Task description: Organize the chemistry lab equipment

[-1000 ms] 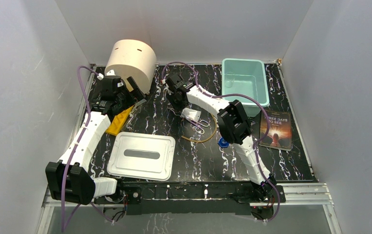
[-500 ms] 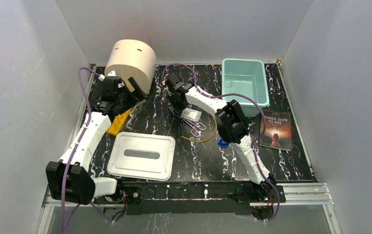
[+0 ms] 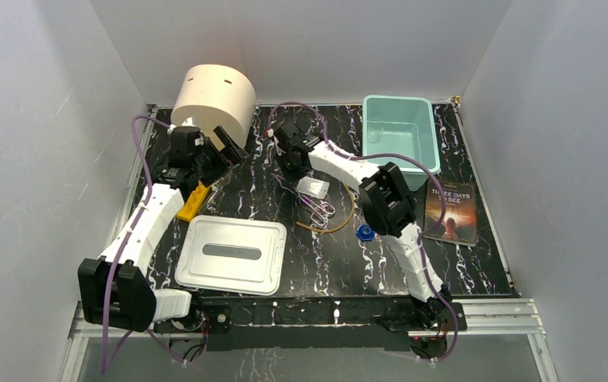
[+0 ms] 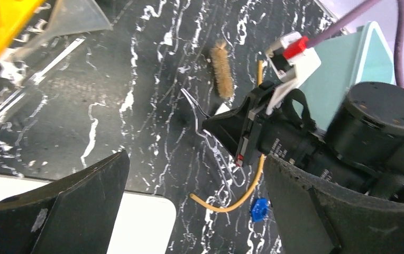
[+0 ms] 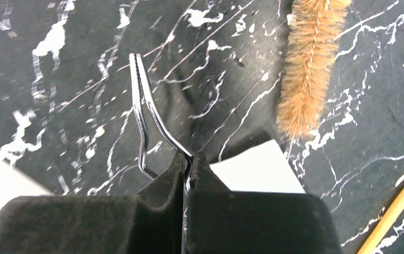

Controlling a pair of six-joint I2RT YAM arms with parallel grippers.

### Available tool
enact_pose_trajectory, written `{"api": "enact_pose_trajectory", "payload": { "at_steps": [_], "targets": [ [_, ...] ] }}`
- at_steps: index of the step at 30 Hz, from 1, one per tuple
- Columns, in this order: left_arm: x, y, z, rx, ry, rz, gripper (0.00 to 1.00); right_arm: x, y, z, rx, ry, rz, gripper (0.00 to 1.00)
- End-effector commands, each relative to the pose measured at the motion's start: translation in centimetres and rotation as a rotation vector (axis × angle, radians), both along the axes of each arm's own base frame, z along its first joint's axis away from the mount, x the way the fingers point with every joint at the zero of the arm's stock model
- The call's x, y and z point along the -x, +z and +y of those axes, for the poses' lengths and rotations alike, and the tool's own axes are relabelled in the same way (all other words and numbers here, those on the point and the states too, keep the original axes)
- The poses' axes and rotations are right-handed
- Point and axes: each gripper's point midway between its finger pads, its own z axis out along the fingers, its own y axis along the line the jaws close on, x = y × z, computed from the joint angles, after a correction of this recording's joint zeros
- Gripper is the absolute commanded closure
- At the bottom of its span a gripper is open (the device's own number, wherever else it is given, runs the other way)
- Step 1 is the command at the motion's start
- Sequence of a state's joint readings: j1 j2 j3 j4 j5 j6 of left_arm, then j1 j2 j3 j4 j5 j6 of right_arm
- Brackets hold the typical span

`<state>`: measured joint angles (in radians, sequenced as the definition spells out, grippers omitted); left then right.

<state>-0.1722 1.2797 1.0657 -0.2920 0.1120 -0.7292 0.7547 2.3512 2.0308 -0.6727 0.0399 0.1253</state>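
Jaws of the left gripper (image 4: 195,159) stand wide apart with nothing between them, over the bench (image 3: 257,195) just in front of the cylinder (image 3: 213,99). Over the last second this arm has moved slightly rightward, and the rack (image 3: 192,202) beside it now shows as a narrower yellow strip than before, lying ungripped near the bench's left edge. I take it that the rack is not the piece being handled. Further right, the right gripper (image 5: 187,159) has its jaws pressed together on the tongs (image 5: 148,98), pinching the metal just behind the bent tips, which stick out ahead of the fingers. This arm has hardly shifted, yet from above the tongs' handle loops have slid slightly leftward, so the hold looks real and the tongs seem to follow the arm. The brush (image 5: 310,63) lies just beyond the grip, the packet (image 5: 258,168) is close against the jaws' right side, and the tube (image 5: 401,209) curves nearby. The blue cap (image 3: 364,232) sits nearer the arms. At the back right stands the bin (image 3: 396,99), the likely place for the tongs, well apart from them, with the book (image 3: 452,211) in front of it and to its right.
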Motion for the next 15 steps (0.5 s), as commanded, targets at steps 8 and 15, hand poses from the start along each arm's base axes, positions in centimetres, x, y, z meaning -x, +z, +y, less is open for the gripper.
{"api": "enact_pose_trajectory", "payload": {
  "at_steps": [8,15],
  "targets": [
    [-1.6,-0.7,-4.5,0.234,-0.113,0.013,0.02,0.4,10.7,1.1,-0.335,0.008,-0.137,1.00],
    [-2.1,-2.0,-7.8,0.300,-0.200,0.045,0.04,1.3,12.1,1.8,-0.432,-0.013,-0.099,1.00]
  ]
}}
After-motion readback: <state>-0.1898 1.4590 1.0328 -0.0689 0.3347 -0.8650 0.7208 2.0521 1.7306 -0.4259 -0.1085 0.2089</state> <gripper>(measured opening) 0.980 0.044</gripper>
